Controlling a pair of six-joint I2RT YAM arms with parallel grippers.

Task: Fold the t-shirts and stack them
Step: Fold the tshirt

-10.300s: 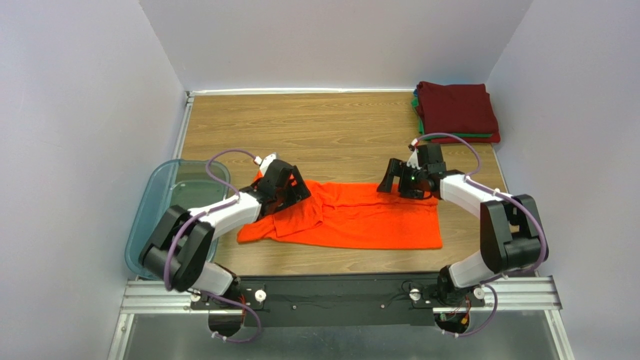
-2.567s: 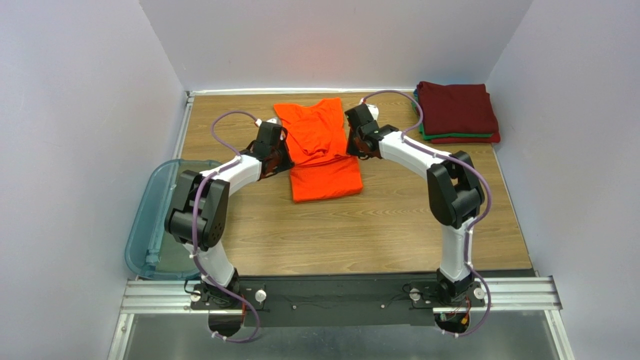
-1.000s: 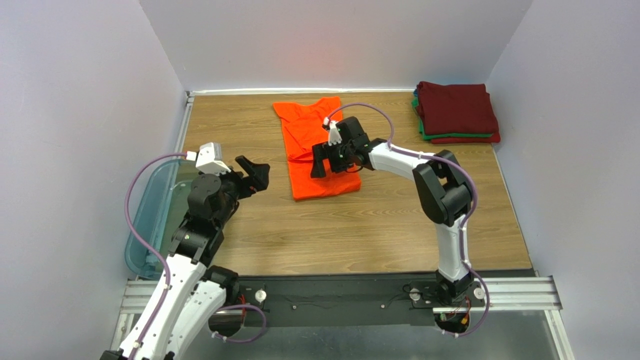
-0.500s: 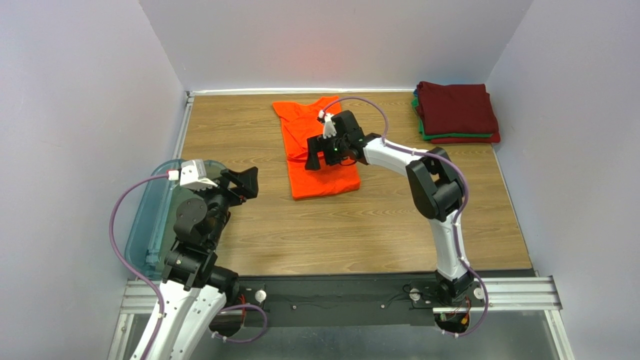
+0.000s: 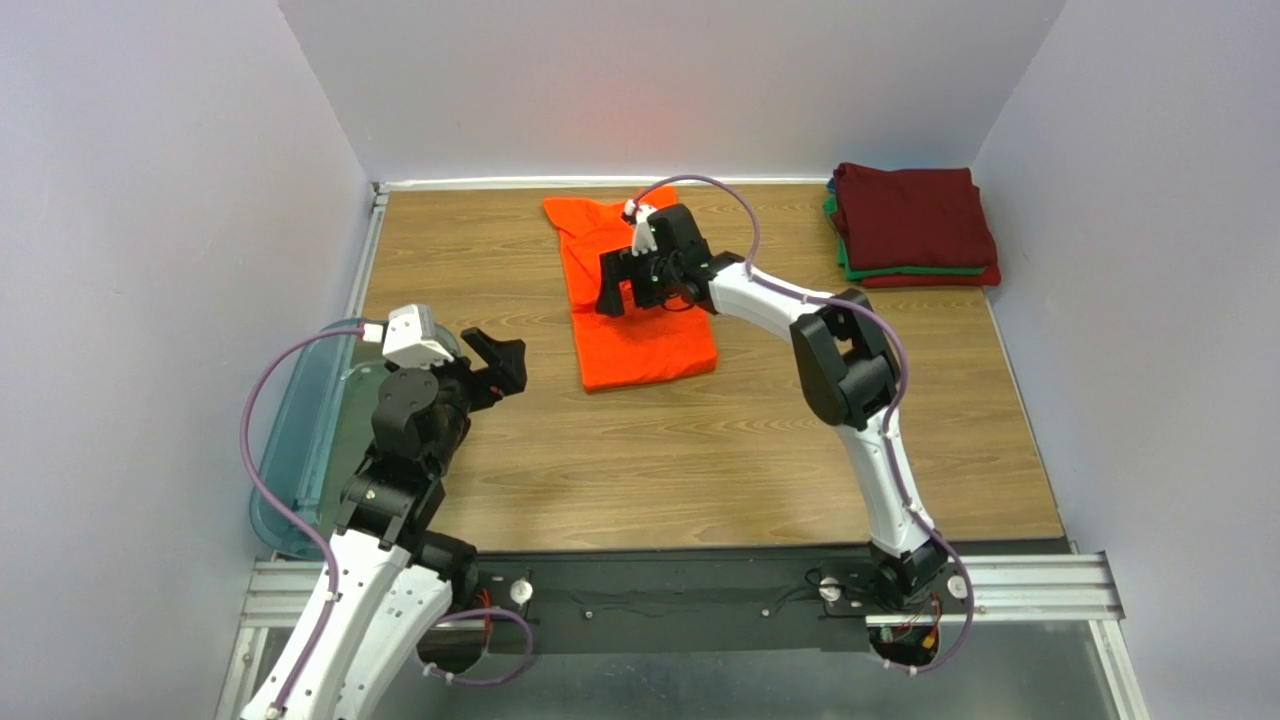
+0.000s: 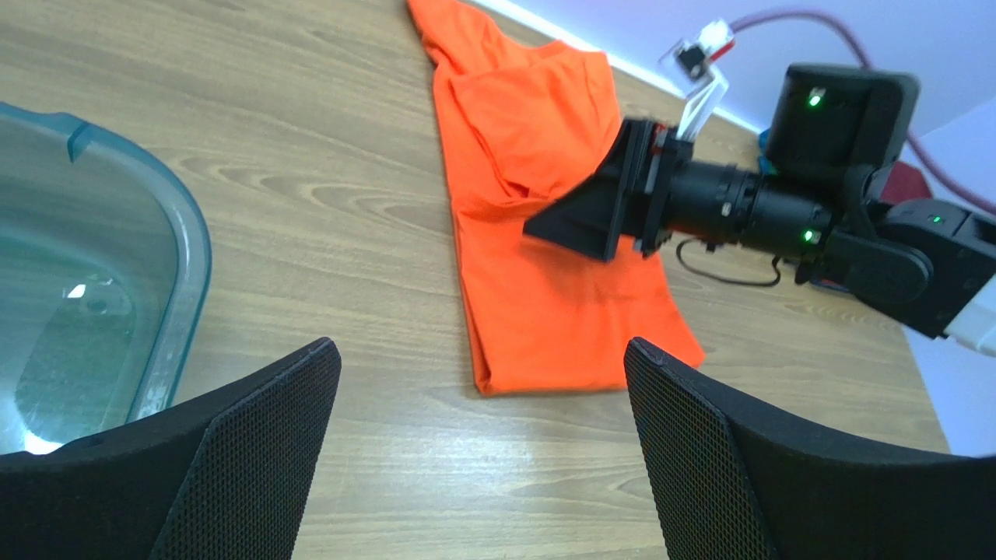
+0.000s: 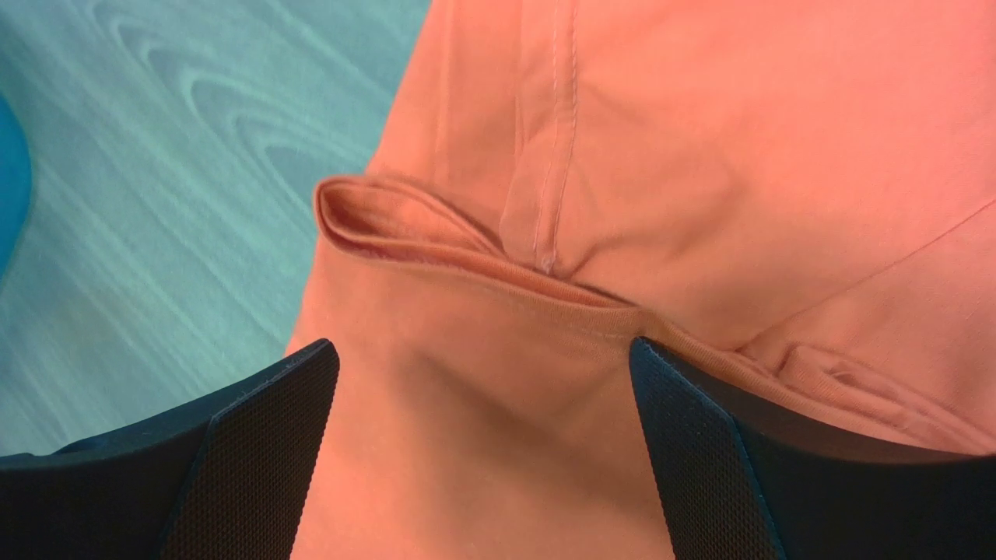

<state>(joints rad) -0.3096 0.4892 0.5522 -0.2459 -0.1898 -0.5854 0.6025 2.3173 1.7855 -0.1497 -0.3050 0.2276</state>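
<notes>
Bright orange cloth t-shirt [image 5: 639,323], partly folded, lies well left of the maroon-topped stack of folded t-shirts [image 5: 914,222].
My right gripper [image 5: 616,282] hangs over it, jaws spread; my left gripper [image 5: 501,360], farther left, gapes empty.

No writing, brand, number or sign can be read in any of the three views. The one candidate is a small white tag [image 6: 699,53] standing up from the wrist of the right arm [image 6: 818,210]. It carries red marks that may be print or only wiring, and it is too small and blurred to read.
</notes>
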